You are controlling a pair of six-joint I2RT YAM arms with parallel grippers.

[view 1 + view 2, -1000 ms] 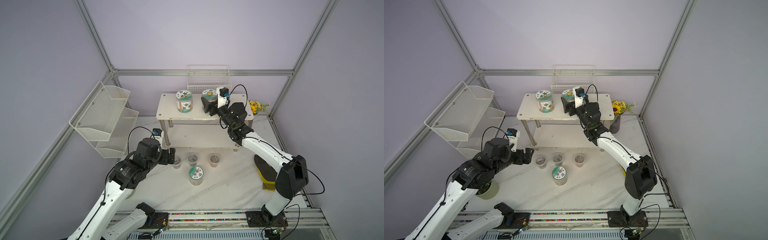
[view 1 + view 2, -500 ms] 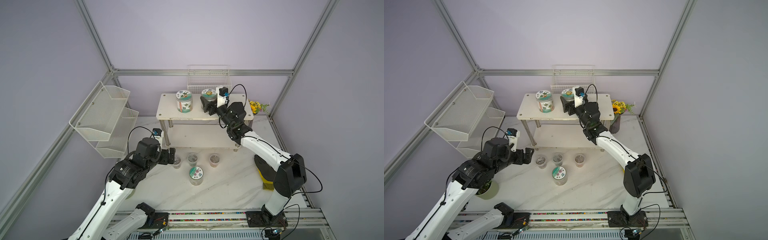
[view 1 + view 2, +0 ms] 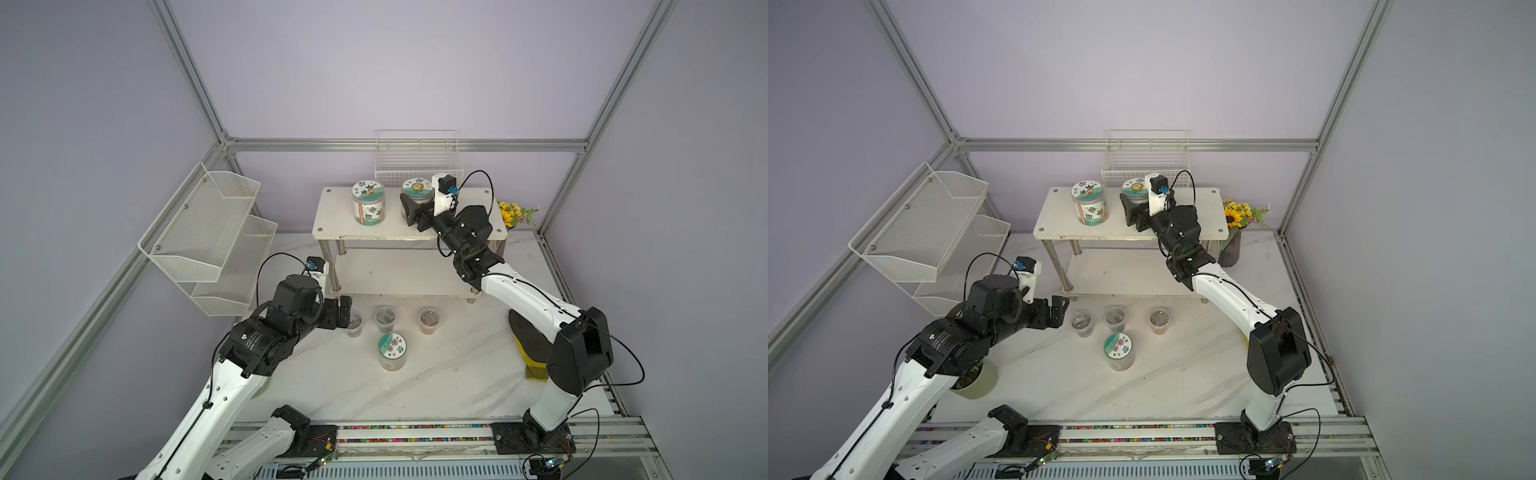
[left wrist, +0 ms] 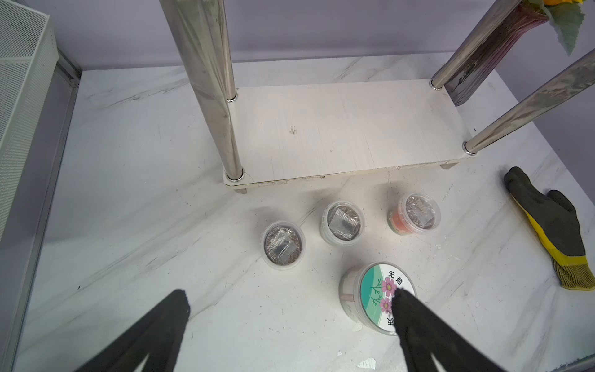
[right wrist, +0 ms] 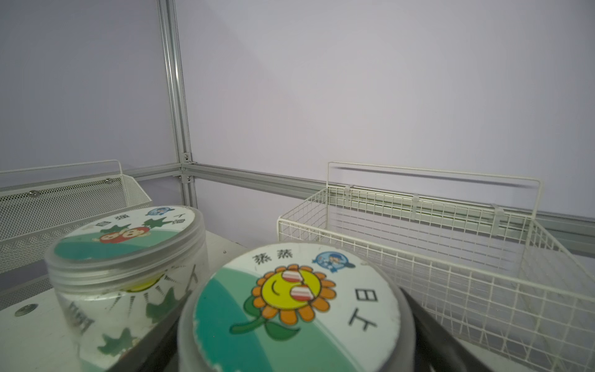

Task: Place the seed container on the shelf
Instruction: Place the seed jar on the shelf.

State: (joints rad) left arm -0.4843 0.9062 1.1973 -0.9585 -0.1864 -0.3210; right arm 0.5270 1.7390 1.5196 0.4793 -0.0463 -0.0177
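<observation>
Packets lie in three small tubs; sunflower jar sits on shelf.

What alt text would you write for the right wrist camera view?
A sunflower-lid jar fills the foreground, gripped between two black fingers. A second clear jar with a cartoon lid stands beside it on the white shelf, and a white wire basket sits behind against a lilac wall.

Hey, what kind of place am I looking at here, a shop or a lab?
Probably a robot test cell dressed as a gardening corner: an aluminium frame around plain walls, a robot arm bolted to a rail, and a seed jar on a shelf, plus a gardening glove.
</observation>
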